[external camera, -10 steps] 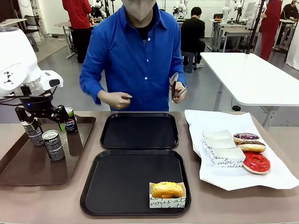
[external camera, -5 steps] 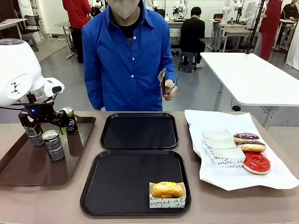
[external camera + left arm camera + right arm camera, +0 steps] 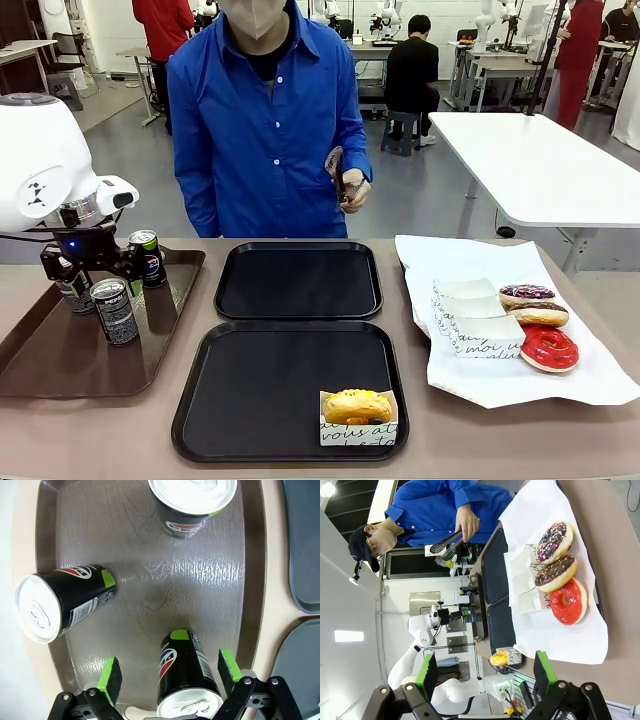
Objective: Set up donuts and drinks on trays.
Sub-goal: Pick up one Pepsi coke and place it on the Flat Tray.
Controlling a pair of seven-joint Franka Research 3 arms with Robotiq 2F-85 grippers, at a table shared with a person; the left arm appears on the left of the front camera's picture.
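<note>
Two black trays lie mid-table: the far tray (image 3: 298, 280) is bare, and the near tray (image 3: 270, 390) holds one golden donut (image 3: 357, 407) in a printed sleeve at its front right corner. Three dark drink cans (image 3: 115, 311) (image 3: 74, 291) stand on the brown tray. My left gripper (image 3: 90, 268) hangs open just above them. In the left wrist view its fingers straddle one can (image 3: 185, 672) without touching; that can shows a red-blue logo. My right gripper (image 3: 485, 680) is open and holds nothing, high above the donuts on paper (image 3: 555, 572).
A Pepsi-logo can (image 3: 150, 258) stands at the far right of the brown tray (image 3: 60, 360). White paper (image 3: 480, 375) at the right carries three unsleeved donuts (image 3: 540, 316) and several paper sleeves (image 3: 468, 320). The person across the table holds tongs (image 3: 337, 172).
The person has straightened and shifted left, drawing the tongs closer and dropping the other hand out of sight. My left gripper has settled slightly lower over the cans.
</note>
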